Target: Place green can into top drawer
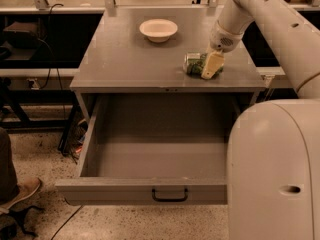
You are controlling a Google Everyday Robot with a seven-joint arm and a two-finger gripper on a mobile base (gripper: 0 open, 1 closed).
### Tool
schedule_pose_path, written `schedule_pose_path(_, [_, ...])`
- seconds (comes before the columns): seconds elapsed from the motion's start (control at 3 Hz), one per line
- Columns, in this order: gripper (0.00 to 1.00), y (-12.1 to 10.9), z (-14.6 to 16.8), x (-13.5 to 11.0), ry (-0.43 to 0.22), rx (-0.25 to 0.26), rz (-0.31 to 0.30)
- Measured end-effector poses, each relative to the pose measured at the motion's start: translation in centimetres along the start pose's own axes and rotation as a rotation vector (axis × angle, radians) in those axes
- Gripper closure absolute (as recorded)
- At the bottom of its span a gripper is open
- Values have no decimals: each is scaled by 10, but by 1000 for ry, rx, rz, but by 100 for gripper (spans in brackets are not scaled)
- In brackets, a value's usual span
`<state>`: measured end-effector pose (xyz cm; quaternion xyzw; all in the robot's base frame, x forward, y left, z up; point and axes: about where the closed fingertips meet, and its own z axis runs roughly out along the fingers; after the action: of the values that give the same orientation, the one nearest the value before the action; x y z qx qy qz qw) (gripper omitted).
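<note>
The green can (pixel 193 63) lies on its side on the grey table top (pixel 125 59), near the right front edge. My gripper (pixel 209 68) reaches down from the upper right and is at the can's right end, with a cream-coloured part in front of the can. The can rests on the table. The top drawer (pixel 125 194) is pulled wide open below the table, its inside bare, with a small black handle (pixel 170 196) at the middle of its front panel.
A white round bowl (pixel 158 30) stands at the back middle of the table. My white arm and body (pixel 272 169) fill the right side. A person's shoe (pixel 20 191) is on the floor at the left. Cables hang under the table's left side.
</note>
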<state>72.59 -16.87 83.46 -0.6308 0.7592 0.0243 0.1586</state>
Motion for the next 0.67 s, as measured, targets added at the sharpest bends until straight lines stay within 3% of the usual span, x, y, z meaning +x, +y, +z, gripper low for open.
schedule_pose_path(0.33, [98, 19, -42, 1, -27, 27, -35])
schedule_pose_path(0.67, [100, 49, -82, 3, -41, 38, -54])
